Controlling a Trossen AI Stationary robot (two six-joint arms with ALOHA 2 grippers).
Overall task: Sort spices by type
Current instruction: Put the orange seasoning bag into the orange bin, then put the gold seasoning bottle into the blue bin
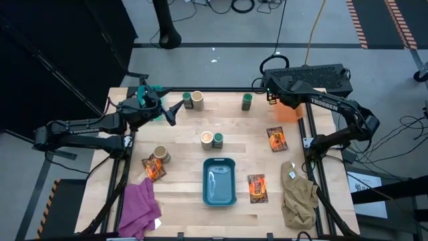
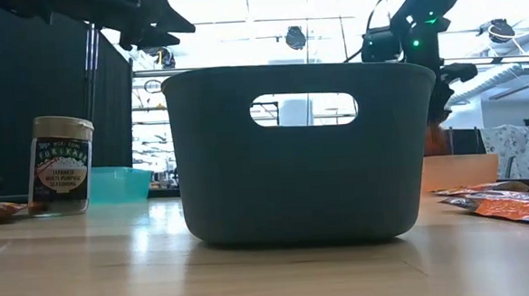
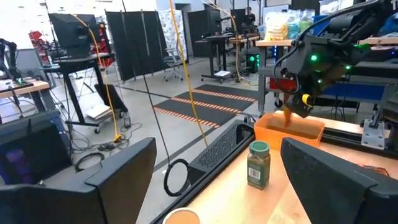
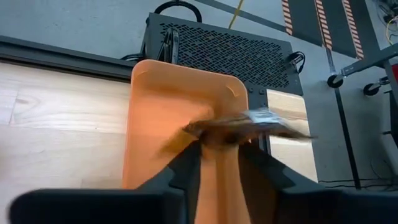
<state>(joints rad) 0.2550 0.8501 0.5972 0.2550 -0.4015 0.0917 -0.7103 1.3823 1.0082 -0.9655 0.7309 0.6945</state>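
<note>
One orange-and-black packet (image 4: 249, 126) lies crosswise at the fingertips of the right gripper (image 4: 219, 144), just let go by them, directly over the orange bin (image 4: 155, 112) at the table's 1 o'clock corner.

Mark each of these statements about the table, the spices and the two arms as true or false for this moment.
1. The right tool has just let go of a packet over the orange bin. True.
2. The left tool is gripping a green jar. False: it is open and empty, raised near the table's far left.
3. Three packets lie on the table. True: one by the purple cloth, one by the blue bin, one nearer the right edge.
4. The blue bin holds two jars. False: it looks empty.
5. The khaki cloth lies on the table's left side. False: it is at the near right.
</note>
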